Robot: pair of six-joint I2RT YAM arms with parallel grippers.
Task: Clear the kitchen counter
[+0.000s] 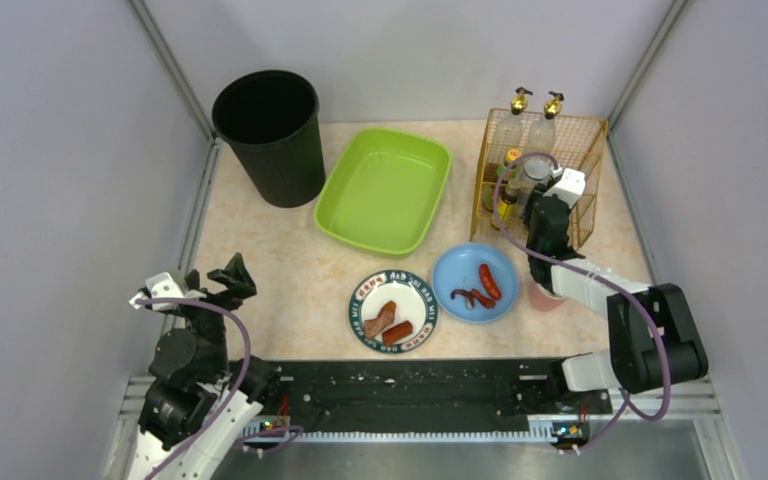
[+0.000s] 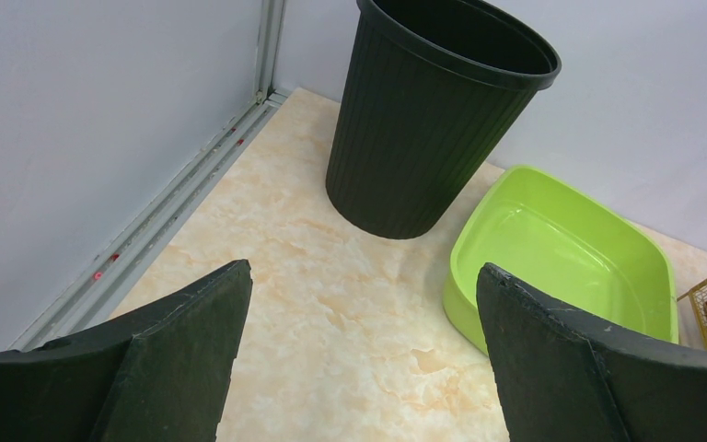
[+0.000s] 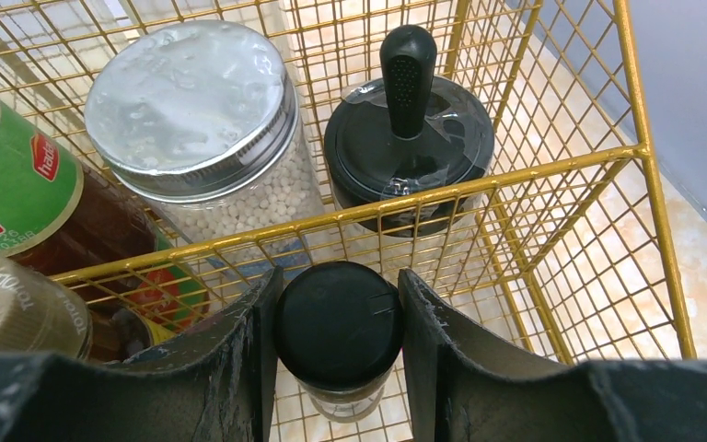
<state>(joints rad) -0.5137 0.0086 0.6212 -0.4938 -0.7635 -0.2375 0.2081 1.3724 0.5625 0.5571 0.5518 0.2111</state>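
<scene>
The kitchen counter (image 1: 280, 270) is a pale marbled top, also seen in the left wrist view (image 2: 331, 304). My right gripper (image 1: 540, 215) reaches into the gold wire basket (image 1: 585, 150) and is shut on a small black-lidded jar (image 3: 336, 322) over the basket's wire floor (image 3: 515, 276); I cannot tell whether the jar rests on it. My left gripper (image 1: 228, 275) is open and empty above the counter's left side, its jaws wide apart (image 2: 361, 272). A blue plate (image 1: 458, 270) and a patterned plate (image 1: 415, 322) each hold sausages.
A black bin (image 1: 265, 135) stands at the back left, with a green tray (image 1: 385, 190) beside it. The basket also holds a silver-lidded jar (image 3: 193, 110), a black-topped grinder (image 3: 408, 129) and a green-labelled bottle (image 3: 9, 184). A black rail (image 1: 410, 385) runs along the near edge.
</scene>
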